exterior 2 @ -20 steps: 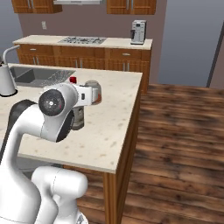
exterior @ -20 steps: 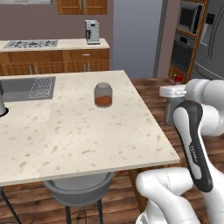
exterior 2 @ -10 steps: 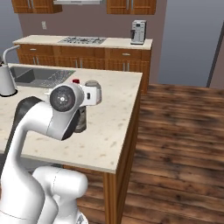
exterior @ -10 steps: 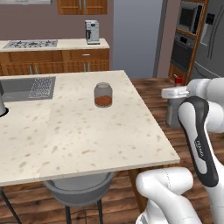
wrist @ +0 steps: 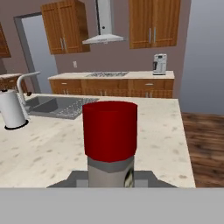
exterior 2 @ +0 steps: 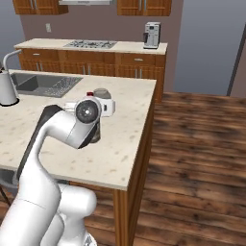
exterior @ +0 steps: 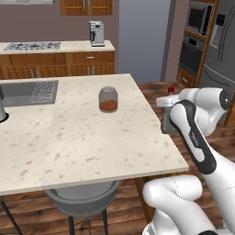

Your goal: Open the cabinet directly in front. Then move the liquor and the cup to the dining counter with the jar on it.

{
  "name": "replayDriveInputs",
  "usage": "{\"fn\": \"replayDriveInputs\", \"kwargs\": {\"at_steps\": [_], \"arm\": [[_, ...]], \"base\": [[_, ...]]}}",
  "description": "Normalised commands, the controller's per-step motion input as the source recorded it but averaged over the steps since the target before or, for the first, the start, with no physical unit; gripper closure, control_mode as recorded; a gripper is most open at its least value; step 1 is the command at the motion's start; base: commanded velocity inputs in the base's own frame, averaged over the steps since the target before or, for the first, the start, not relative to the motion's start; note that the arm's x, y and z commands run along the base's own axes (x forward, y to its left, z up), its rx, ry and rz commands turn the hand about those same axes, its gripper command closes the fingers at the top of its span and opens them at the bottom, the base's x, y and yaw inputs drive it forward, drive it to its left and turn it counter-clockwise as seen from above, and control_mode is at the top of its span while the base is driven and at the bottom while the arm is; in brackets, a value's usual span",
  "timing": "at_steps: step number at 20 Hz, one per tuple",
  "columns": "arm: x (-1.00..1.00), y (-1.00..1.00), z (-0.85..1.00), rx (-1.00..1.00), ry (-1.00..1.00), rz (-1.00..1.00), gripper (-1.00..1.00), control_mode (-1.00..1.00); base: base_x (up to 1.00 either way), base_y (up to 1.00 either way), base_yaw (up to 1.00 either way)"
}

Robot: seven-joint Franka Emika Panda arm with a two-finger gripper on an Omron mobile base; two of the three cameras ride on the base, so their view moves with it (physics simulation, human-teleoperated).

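My gripper (exterior: 164, 106) is shut on the liquor (exterior: 166, 123), a small grey glass bottle with a red cap (wrist: 110, 127) that stands upright and close up in the hand view. The bottle hangs at the right edge of the dining counter (exterior: 82, 137), about level with its beige speckled top. In the right base view the gripper (exterior 2: 98, 108) holds the liquor (exterior 2: 94, 135) over the counter (exterior 2: 126, 139). The jar (exterior: 108, 99) with orange-brown contents stands on the counter to the left of the bottle, and its top peeks out behind the hand (exterior 2: 102, 92). The cup and the cabinet are out of view.
A steel sink (exterior: 27, 92) with a faucet (wrist: 26, 81) and a white roll (wrist: 12, 109) take up the counter's left end. A grey stool (exterior: 82, 202) sits under the near edge. Behind are a stove counter (exterior 2: 91, 45) with a coffee machine (exterior 2: 152, 35), and a wall oven (exterior: 195, 41) at right.
The hand with the liquor has shifted a little left toward the counter's edge and slightly lower, and the forearm has swung left. The jar has not moved.
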Motion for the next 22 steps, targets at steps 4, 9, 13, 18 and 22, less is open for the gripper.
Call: {"fn": "replayDriveInputs", "kwargs": {"at_steps": [4, 9, 13, 18, 22], "arm": [[1.00, 0.13, -0.40, 0.00, 0.00, 0.07, 1.00, -1.00], [1.00, 0.19, -0.43, 0.00, 0.01, 0.06, 1.00, -1.00], [0.98, 0.15, -0.31, 0.00, 0.04, 0.06, 1.00, -1.00], [0.50, 0.00, -0.24, 0.00, 0.01, 0.00, 1.00, -1.00], [0.22, 0.00, -0.44, 0.00, 0.00, 0.00, 1.00, -1.00]], "base": [[0.00, 0.00, 0.00], [0.00, 0.00, 0.00], [0.00, 0.00, 0.00], [0.00, 0.00, 0.00], [0.00, 0.00, 0.00]]}}
